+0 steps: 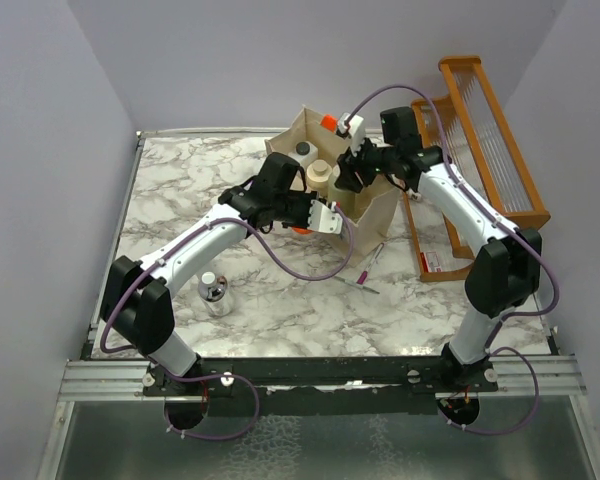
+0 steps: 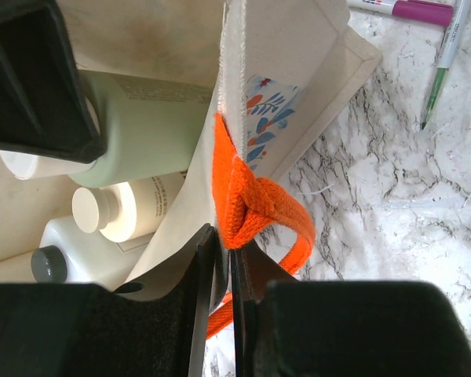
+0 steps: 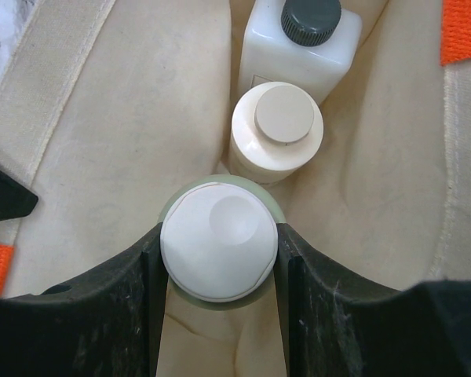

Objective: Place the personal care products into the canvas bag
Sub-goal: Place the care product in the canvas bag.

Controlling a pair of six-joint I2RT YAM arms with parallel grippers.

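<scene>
**Risk: rim slip, bottle knock**

Lower left, the clear bottle (image 1: 214, 293) stands on the desk (image 1: 300, 320), outside the canvas bag (image 2: 298, 55). The left gripper (image 2: 224, 263) has its jaws clenched on the bag's rim; a slip would likely collapse the mouth. The right gripper (image 3: 218, 271) jaws grasp the olive-green bottle (image 3: 220, 236) inside the bag; a careless drop may topple the beige bottle (image 3: 276, 129).

The marble table (image 1: 280, 320) carries the canvas bag (image 1: 373, 215), a clear bottle (image 1: 214, 294) (chrome-capped), two pens (image 1: 370, 263) and a rack (image 1: 485, 130).

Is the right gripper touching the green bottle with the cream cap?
Touching. The right wrist view shows the right gripper pressed against both sides of the green bottle at its cap, with no gap.
</scene>
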